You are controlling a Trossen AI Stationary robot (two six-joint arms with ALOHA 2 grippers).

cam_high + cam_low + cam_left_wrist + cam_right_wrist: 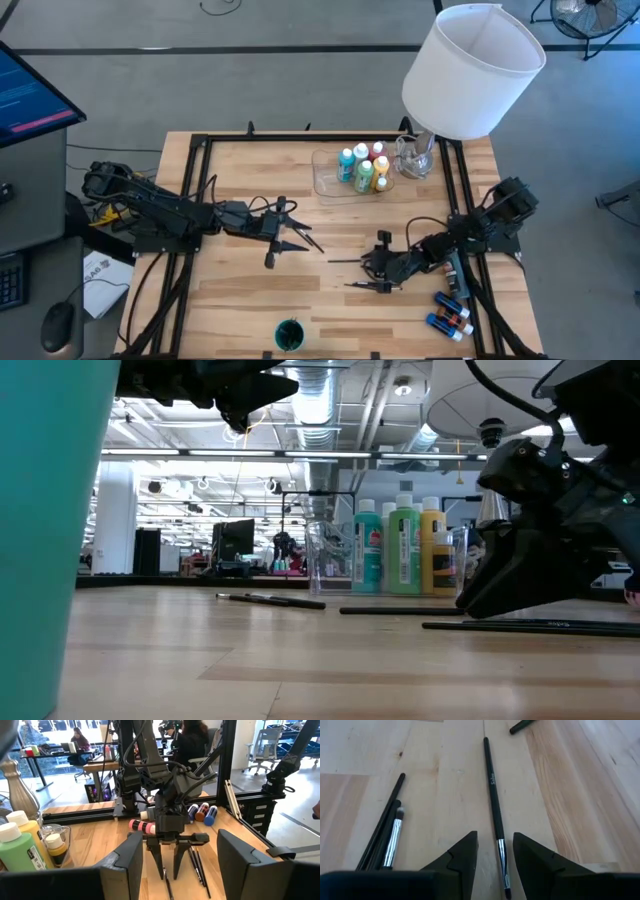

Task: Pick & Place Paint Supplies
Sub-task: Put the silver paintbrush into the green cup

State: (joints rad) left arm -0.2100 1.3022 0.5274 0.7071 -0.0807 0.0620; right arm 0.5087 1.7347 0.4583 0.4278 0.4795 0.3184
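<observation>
**Right claw straddles a brush on the table**

While the left gripper (290, 232) hangs above the table's left-middle with its fingers spread and nothing between them, a teal cup (289, 334) stands at the near edge. Right of that gripper a dark-handled brush (270, 599) lies flat on the wood. At the far side, the clear plastic tray (330, 182) holds white-capped paint bottles (362, 168) in teal, green, yellow and pink, beside a glass lamp base (416, 155) under the big white lampshade (470, 68). Further right, the right gripper (495, 851) is down at the tabletop, fingers parted to either side of a thin brush (493, 795), not yet pinching it; more brushes (385, 837) lie just beside it. Small bottles (450, 310) lie near the right rail.
</observation>
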